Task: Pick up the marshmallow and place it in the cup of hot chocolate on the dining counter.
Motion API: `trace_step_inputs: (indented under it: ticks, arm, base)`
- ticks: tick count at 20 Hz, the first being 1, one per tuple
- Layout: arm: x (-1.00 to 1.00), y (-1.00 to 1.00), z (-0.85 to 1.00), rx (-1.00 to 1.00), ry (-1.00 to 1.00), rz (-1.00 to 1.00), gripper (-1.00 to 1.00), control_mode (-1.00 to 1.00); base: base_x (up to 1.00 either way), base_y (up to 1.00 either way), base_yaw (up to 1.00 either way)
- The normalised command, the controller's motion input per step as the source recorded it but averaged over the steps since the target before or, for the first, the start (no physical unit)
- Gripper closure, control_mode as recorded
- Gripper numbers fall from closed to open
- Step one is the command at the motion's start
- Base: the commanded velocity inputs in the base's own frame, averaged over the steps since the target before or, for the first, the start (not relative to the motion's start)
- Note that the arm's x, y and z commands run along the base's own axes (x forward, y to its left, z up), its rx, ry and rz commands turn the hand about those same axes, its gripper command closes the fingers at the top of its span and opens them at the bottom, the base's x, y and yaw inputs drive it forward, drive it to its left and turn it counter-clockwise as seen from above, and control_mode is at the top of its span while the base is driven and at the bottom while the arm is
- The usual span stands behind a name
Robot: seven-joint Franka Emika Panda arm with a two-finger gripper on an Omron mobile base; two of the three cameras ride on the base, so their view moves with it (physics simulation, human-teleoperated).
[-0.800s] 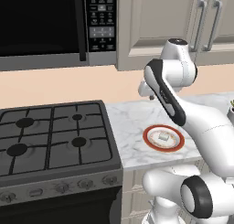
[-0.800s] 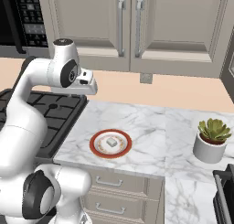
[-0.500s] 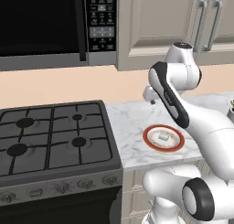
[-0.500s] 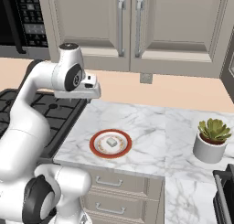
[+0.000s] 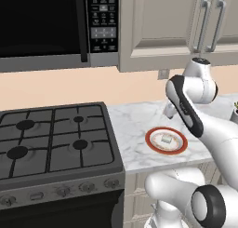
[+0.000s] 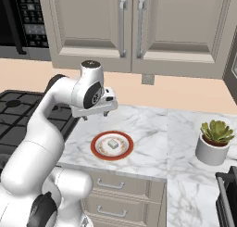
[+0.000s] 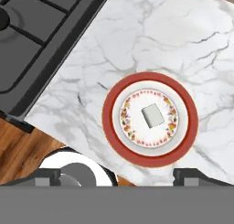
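The marshmallow (image 7: pixel 153 115), a tiny white block, lies in the middle of a round red-rimmed plate (image 7: pixel 109 122) on a marble worktop beside the stove. It is also seen from the base cameras, marshmallow (image 5: pixel 166 139) and marshmallow (image 6: pixel 113 144). My gripper (image 6: pixel 96 116) hangs above the worktop, a little behind and left of the plate (image 6: pixel 95 145), pointing down. Its jaws are open and empty. In the hand view the gripper (image 7: pixel 119 175) looks straight down at the plate. The cup of hot chocolate and the dining counter are out of view.
A black gas stove (image 5: pixel 51 138) borders the worktop on the left. A potted succulent (image 6: pixel 214 140) stands at the right. Microwave (image 5: pixel 46 22) and wall cabinets (image 6: pixel 129 27) hang above. The worktop's front edge (image 7: pixel 59 136) drops to a wooden floor.
The hand has come down and slightly right toward the plate. Its jaws stayed open. Plate and marshmallow have not moved.
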Motion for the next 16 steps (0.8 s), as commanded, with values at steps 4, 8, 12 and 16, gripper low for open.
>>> trace_step_inputs:
  ticks: [4, 8, 12, 16]
  arm:
    - [0.15, 0.00, -0.59, -0.18, 0.00, 0.12, -1.00, -1.00]
    - [0.09, -0.05, -0.42, -0.09, 0.00, 0.07, -1.00, -1.00]
    - [0.05, -0.09, -0.31, 0.00, 0.00, 0.04, -1.00, -1.00]
    - [0.18, -0.08, -0.30, 0.00, 0.00, 0.02, -1.00, -1.00]
  base:
    - [0.00, 0.00, 0.00]
    - [0.00, 0.00, 0.00]
    - [0.00, 0.00, 0.00]
    - [0.00, 0.00, 0.00]
